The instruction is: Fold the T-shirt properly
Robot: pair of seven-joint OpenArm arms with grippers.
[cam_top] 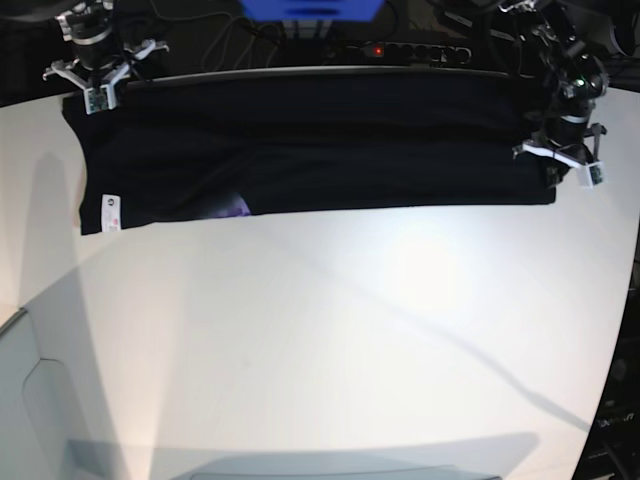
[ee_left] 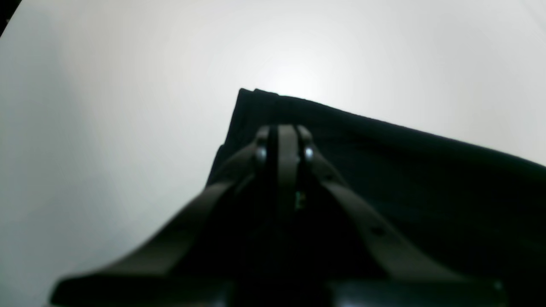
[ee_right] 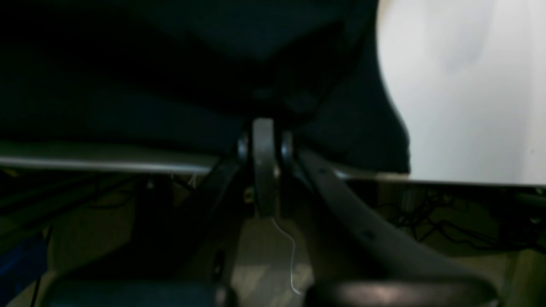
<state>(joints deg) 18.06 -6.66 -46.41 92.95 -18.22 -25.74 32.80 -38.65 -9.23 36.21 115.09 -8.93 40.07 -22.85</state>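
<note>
The black T-shirt [cam_top: 300, 140] lies folded into a long band along the table's far edge, with its white label [cam_top: 110, 208] at the left end and a bit of purple print [cam_top: 235, 207] beside it. My left gripper [cam_top: 560, 158] stands at the band's right end. In the left wrist view, the left gripper [ee_left: 283, 134] is shut, tips down in the cloth [ee_left: 405, 170] near its corner. My right gripper [cam_top: 100, 80] is at the band's far left corner. The right wrist view shows the right gripper [ee_right: 264, 128] shut on puckered cloth [ee_right: 128, 64] at the table edge [ee_right: 106, 162].
The white table [cam_top: 350, 330] stretches wide in front of the shirt. Behind the far edge are a power strip [cam_top: 400, 48], cables and a blue object [cam_top: 310, 8]. A pale grey panel [cam_top: 30, 400] sits at the near left corner.
</note>
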